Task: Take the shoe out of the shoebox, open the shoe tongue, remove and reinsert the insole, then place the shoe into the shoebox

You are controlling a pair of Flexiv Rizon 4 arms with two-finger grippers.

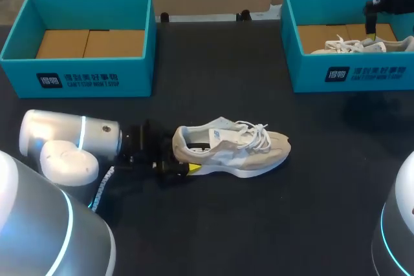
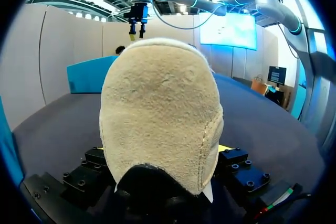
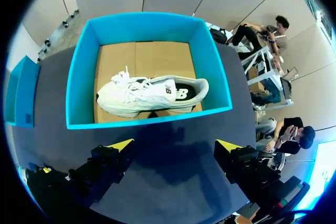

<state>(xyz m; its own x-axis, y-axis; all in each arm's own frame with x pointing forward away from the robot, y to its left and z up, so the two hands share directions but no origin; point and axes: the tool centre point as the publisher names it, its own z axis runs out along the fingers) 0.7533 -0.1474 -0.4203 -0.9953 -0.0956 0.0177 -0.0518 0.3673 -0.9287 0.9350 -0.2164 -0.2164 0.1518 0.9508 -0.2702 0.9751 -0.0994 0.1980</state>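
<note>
Left gripper (image 1: pixel 184 161) sits right at the heel of the beige suede lace-up sneaker (image 1: pixel 239 150) standing on the black table (image 1: pixel 310 224) (can't tell if it's actually clamped on), presumably steadying it for the tongue and insole bit.

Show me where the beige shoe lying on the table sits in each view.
Head view: beige shoe on the table, toe pointing right.
Left wrist view: the shoe heel-on, close, before the teal shoebox.
Right wrist view: not in it.
Shared landmark: that teal shoebox, with a white shoe inside.
</note>
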